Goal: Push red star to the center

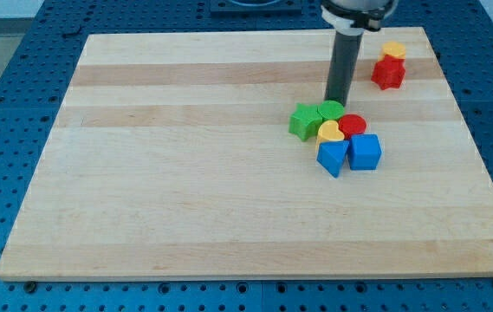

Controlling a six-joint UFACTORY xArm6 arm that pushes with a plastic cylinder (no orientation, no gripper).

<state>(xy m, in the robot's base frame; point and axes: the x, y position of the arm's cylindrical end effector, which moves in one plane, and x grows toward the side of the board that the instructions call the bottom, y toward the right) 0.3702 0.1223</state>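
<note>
The red star lies near the view's top right on the wooden board, touching a yellow block just above it. My tip stands left of and below the red star, well apart from it, right at the top edge of a cluster of blocks. That cluster holds a green star, a green block, a red round block, a yellow heart, a blue block and a blue cube.
The board's edges drop to a blue perforated table on all sides. The arm's dark mount hangs over the board's top edge.
</note>
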